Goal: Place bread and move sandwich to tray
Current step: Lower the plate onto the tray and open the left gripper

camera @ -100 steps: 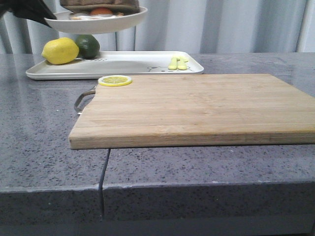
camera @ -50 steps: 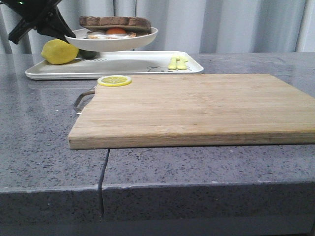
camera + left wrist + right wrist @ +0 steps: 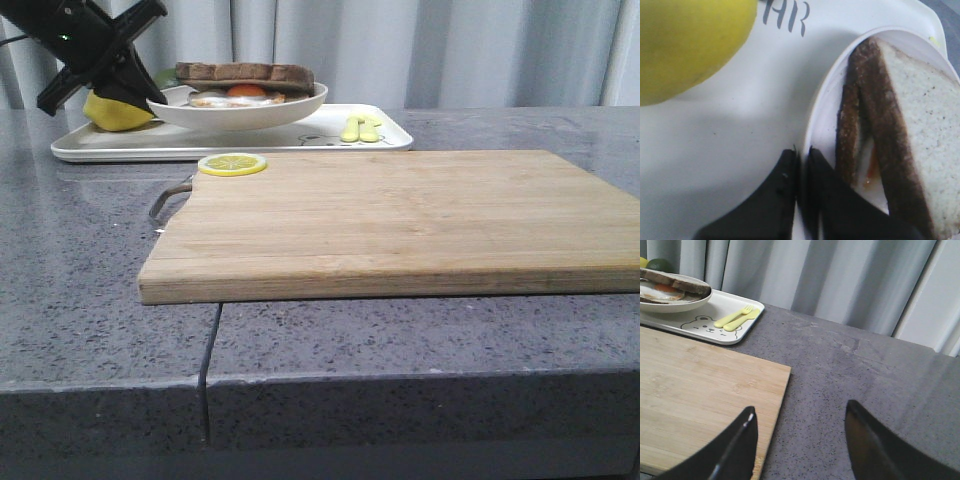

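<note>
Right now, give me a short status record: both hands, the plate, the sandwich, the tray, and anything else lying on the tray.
left hand: shut on the plate rim
right hand: open, holding nothing, over the cutting board edge
plate: over the tray, very low; contact cannot be told
sandwich: on the plate, top slice in place
tray: behind the cutting board
also on tray: lemon, lime, yellow fork and spoon

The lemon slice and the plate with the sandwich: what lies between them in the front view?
In the front view, only the near rim of the white tray lies between the lemon slice and the plate; nothing else stands there.
</note>
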Motion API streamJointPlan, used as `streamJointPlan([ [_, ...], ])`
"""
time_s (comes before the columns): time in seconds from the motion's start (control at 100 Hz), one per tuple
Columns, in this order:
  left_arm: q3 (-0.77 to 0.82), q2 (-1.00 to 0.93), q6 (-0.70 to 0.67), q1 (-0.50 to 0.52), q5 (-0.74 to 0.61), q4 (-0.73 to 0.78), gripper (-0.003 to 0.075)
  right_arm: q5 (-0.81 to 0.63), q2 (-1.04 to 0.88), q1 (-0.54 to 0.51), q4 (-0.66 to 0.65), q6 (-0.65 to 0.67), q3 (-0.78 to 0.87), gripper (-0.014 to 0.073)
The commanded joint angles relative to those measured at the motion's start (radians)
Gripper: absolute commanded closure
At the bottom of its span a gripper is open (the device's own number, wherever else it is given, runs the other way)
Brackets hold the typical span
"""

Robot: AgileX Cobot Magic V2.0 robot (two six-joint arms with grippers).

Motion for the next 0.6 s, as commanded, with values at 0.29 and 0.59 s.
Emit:
streamJointPlan([
  [0.29,-0.039,-0.029,-0.033,-0.007,-0.046,-0.060,0.0740,-0.067,0.008,-0.007,-0.016,0.001,-0.025,0.0190],
  [0.59,-0.039,-0.024,-0.033,-0.007,-0.054,-0.069,0.0740,-0.066,0.008,-0.007,-0.016,0.001,-0.025,0.0190],
])
